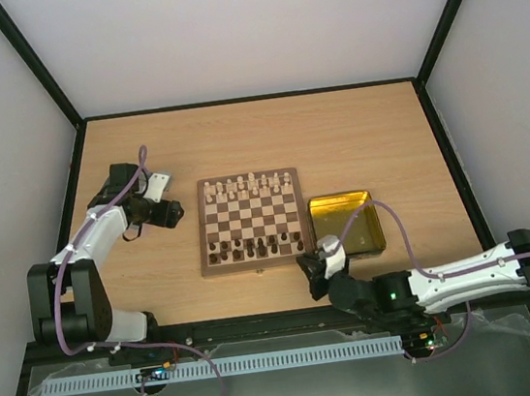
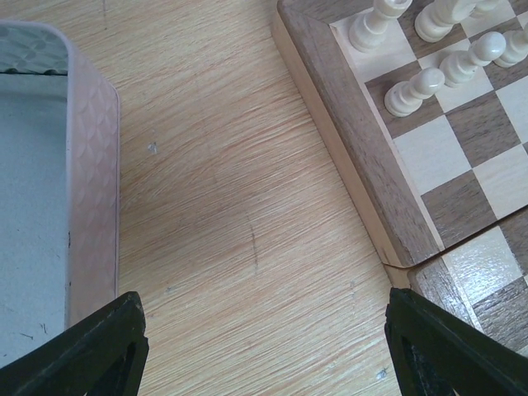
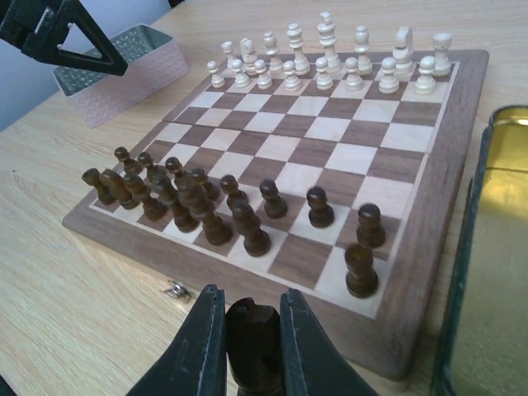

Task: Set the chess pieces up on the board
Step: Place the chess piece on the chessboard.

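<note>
Mid-tabletop (image 1: 355, 137), my right claw (image 3: 247, 299) pinches one dark chess piece (image 3: 252, 351) just off the board (image 1: 254, 265) at its near edge, close to the right corner. My left claw (image 2: 264, 304) hangs spread between the board's left edge and one pink box. One yellow-lined tin (image 1: 347, 226) sits beside the right edge. I count sixteen pale pieces (image 3: 327, 33) along the far edge. About fifteen dark pieces (image 3: 272, 198) crowd the near rows.

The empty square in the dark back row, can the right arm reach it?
Probably yes: the right tool, holding a dark piece, sits just outside the board's rim by that gap, nothing between.
</note>
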Robot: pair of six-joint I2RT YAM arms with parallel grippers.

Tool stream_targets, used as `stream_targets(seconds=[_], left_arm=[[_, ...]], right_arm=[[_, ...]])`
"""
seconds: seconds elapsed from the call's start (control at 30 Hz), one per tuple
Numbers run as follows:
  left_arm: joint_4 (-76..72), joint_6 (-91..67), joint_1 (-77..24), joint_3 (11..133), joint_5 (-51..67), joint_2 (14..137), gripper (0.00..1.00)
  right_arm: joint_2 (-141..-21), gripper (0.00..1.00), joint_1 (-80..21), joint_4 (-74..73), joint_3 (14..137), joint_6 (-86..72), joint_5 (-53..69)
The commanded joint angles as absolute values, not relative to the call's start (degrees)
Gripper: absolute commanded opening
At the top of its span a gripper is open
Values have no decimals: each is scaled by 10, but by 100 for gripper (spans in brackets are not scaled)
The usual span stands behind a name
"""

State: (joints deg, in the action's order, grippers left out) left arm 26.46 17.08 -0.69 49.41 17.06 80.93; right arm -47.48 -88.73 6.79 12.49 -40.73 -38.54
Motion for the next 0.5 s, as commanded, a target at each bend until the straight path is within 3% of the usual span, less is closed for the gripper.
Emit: stream_targets(seconds=[0.0, 0.47], left_arm=[[264, 165, -9, 489, 165, 816, 79], [261, 164, -16, 490, 154, 822, 79]], right_arm=[[-413, 2, -899, 296, 23, -350, -397], [-628, 2, -899, 548, 0, -299, -342]])
